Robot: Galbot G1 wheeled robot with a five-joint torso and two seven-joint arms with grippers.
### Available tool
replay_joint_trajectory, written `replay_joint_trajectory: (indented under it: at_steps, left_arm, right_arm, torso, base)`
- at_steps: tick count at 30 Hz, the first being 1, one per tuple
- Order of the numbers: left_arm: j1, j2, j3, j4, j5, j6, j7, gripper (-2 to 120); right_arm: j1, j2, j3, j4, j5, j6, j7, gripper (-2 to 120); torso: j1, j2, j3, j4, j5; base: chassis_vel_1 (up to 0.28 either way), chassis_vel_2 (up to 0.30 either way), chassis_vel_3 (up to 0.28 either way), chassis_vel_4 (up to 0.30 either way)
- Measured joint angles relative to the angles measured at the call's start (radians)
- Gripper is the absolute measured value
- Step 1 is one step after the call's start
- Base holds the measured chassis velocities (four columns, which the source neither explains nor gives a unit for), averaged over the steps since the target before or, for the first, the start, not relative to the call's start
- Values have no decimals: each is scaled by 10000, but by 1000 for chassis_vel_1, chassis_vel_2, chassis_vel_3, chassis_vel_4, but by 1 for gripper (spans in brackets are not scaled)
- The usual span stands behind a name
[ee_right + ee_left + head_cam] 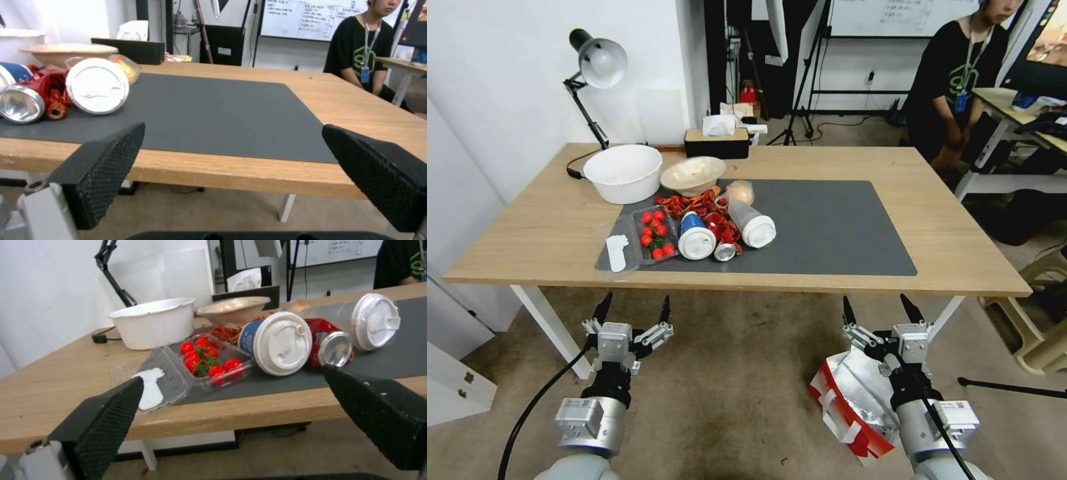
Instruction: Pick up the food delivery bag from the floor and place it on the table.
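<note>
Your right gripper [883,309]: jaws spread, empty, before table [974,253] edge. Food delivery bag [854,400] lies on floor [734,393] directly beneath its wrist. Your left gripper [634,308]: spread, well apart from bag.

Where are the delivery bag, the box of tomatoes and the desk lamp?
Bag [844,393]: head view, on its red side panel.
Tomatoes [655,235]: head view, on the red fruit in the clear box.
Lamp [602,62]: head view, on its silver shade.
</note>
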Motion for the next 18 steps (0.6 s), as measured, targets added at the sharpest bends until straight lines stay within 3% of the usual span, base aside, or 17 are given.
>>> replay_joint_trajectory:
  at_steps: [13,18]
  left_arm:
    - [-113,16,-59,-57,-442,167,-54,100]
    - [-535,104,-297,-379,-1940,810,-336,100]
  right_arm:
    - [32,-55,42,52,101,-154,29,100]
    - [378,-548,612,630,957,-1507,408,100]
  torso:
    - [-1,1,0,0,1]
    - [0,0,1,0,2]
  base:
    - [0,0,0,0]
    - [0,0,0,0]
